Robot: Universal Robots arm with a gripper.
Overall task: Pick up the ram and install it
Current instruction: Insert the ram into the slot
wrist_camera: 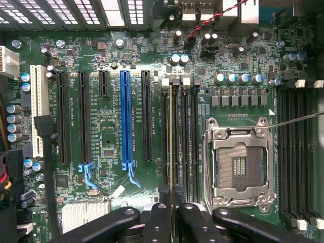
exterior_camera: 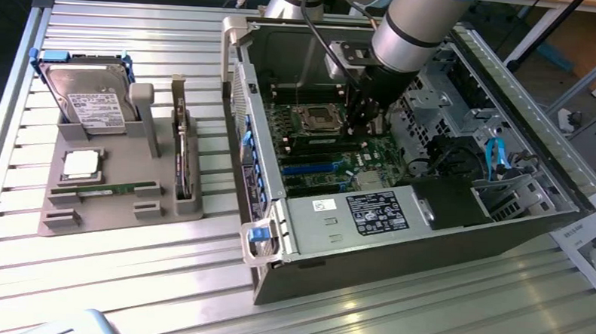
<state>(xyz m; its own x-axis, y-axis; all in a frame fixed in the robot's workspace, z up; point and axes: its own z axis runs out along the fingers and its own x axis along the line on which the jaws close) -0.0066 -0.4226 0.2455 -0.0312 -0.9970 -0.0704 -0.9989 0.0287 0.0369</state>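
The ram (wrist_camera: 172, 136) appears edge-on as a thin greenish strip, lined up along one of the dark memory slots (wrist_camera: 188, 142) beside the processor socket. My gripper (wrist_camera: 172, 208) is shut on its near end, one black finger (wrist_camera: 158, 223) on each side. Whether the stick sits in the slot or hangs just above it I cannot tell. In the exterior view my gripper (exterior_camera: 358, 128) reaches down into the open computer case (exterior_camera: 537, 215), over the motherboard (exterior_camera: 328, 164) close to the socket.
The empty processor socket (wrist_camera: 242, 162) lies beside the slots, and a blue expansion slot (wrist_camera: 125, 116) lies on the other side. On the exterior view's left, a grey fixture (exterior_camera: 125, 212) holds a hard drive (exterior_camera: 87, 97), a silver processor (exterior_camera: 82, 163), another green stick (exterior_camera: 104, 192) and a dark card (exterior_camera: 183, 162).
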